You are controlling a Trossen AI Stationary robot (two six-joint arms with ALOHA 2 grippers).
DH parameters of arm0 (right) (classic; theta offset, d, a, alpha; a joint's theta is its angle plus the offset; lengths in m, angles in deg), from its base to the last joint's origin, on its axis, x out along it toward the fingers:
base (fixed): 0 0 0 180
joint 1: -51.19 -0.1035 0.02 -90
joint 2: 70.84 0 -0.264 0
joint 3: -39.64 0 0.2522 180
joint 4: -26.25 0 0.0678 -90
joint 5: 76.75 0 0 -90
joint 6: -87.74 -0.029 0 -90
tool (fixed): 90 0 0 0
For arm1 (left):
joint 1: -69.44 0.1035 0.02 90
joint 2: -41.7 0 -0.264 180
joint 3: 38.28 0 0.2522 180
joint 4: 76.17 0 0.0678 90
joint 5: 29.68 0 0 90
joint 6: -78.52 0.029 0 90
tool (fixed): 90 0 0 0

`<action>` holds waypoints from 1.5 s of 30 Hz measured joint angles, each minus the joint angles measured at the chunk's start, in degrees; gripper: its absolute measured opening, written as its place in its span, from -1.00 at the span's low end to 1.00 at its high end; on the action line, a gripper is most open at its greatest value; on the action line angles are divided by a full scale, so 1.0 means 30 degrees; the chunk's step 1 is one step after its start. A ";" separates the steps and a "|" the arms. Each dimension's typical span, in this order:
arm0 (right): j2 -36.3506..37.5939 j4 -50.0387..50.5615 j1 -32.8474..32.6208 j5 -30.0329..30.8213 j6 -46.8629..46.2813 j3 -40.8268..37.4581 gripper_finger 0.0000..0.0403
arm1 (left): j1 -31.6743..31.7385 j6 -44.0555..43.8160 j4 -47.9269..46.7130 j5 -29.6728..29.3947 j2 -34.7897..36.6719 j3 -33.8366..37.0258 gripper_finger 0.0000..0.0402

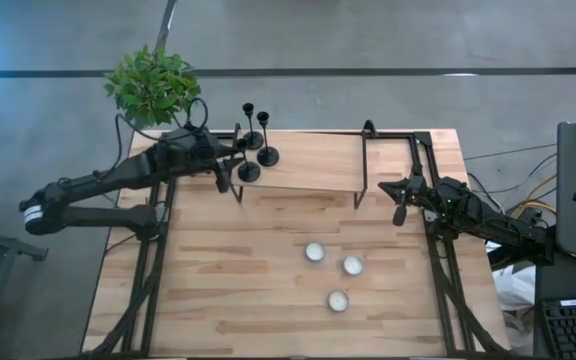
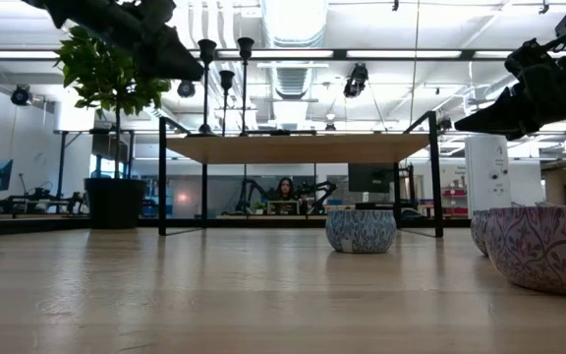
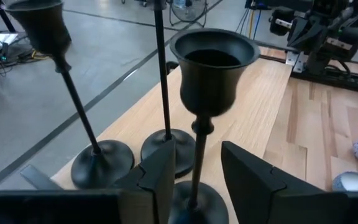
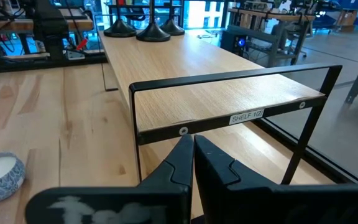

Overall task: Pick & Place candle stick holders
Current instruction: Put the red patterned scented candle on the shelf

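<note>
Nearest the level camera sits a patterned tealight cup, cut off at the frame's edge, with a second tealight cup a little deeper on the worktop; from above all three tealight cups lie in a loose cluster on the open boards, well apart from everything else, waiting their turn I would guess. Behind them stands the raised shelf on its black frame, and the three black candlestick holders are grouped at its left end, bases close together, presumably because that is where they are meant to be set. Over them hangs the left hand, its fingers parted on either side of the nearest holder's thin stem without clearly pressing it, so it looks like a release just after placing, though whether a pad touches the stem I cannot tell. At the shelf's far end the right hand waits in the air, clenched on nothing. Just off the corner stands a leafy plant; the bottom of the nearest holder's base is cut off in the wrist view.
</note>
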 joint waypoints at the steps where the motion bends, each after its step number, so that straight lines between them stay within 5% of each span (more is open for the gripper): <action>1: 0.0000 0.0007 -0.0001 0.0000 0.0000 0.0007 -0.96 | -0.0012 0.0015 -0.0295 0.0007 0.0215 0.0000 -0.30; 7: 0.0000 0.0007 0.0007 -0.0007 0.0000 0.0007 -0.96 | -0.0015 -0.0005 -0.3007 0.0096 0.1467 -0.0007 -0.29; 15: 0.0000 0.0007 -0.0001 0.0000 -0.0002 0.0007 -0.96 | -0.0016 -0.0446 -0.5084 0.2936 0.3076 -0.0007 -0.29; 22: 0.0000 0.0005 0.0001 -0.0007 0.0000 0.0007 -0.96 | -0.0149 -0.2142 -0.5125 0.6964 0.4227 -0.0007 -0.29; 28: 0.0000 0.0000 0.0006 0.0000 0.0000 0.0000 -0.96 | -0.1814 -0.4794 -0.1929 0.7455 0.5249 0.1035 -0.29; 35: 0.0000 0.0007 0.0007 0.0000 0.0000 0.0007 -0.96 | -0.6642 -0.6056 0.8270 0.3201 0.5371 0.5242 -0.29; 45: 0.0000 0.0000 -0.0001 0.0000 0.0000 0.0000 -0.96 | -1.3523 -0.1584 1.0330 -0.6485 0.3921 0.6258 -0.29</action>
